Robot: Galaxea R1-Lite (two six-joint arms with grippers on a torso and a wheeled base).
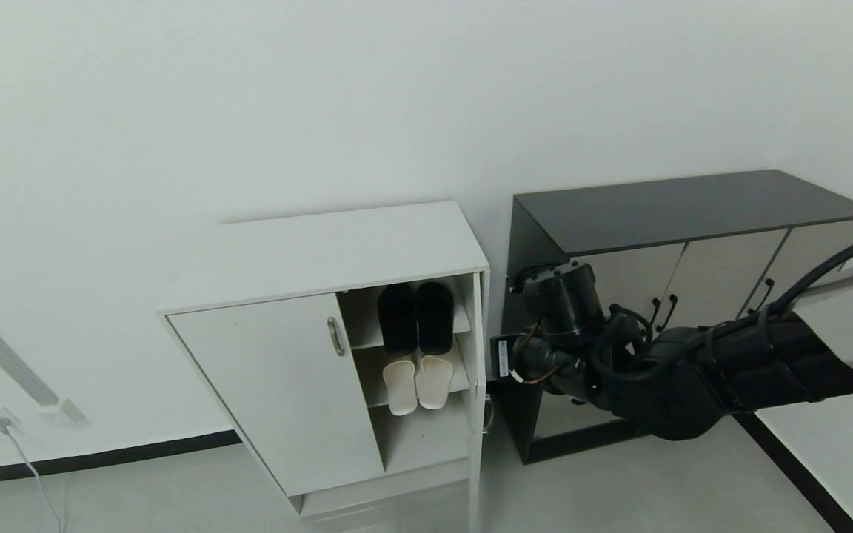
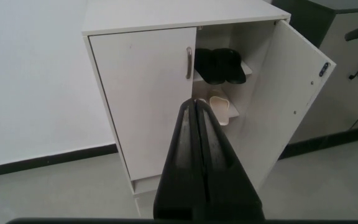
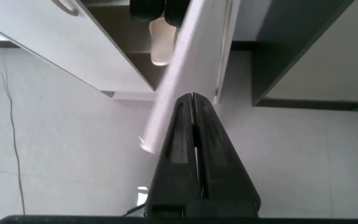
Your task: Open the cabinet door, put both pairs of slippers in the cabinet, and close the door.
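- White cabinet (image 1: 323,252), two doors, stands on the floor against the wall at centre of the head view.
- Left door (image 1: 278,385) is shut, with a metal handle (image 1: 335,336) at its inner edge.
- Right door (image 1: 477,385) is swung open, seen edge-on just right of centre.
- Black slippers (image 1: 416,318) sit side by side as a pair on the upper shelf.
- White slippers (image 1: 417,383) sit side by side as a pair on the shelf directly below.

A white cabinet (image 1: 323,255) is seen against the wall, its left door (image 1: 278,385) shut and its right door (image 1: 477,385) swung open, edge-on to the camera. A black pair of slippers (image 1: 416,318) is set on the upper shelf, and a white pair (image 1: 417,381) on the shelf below. The right arm (image 1: 619,355) is held just beside the open door. A dark cabinet (image 1: 686,207) is placed to the right.
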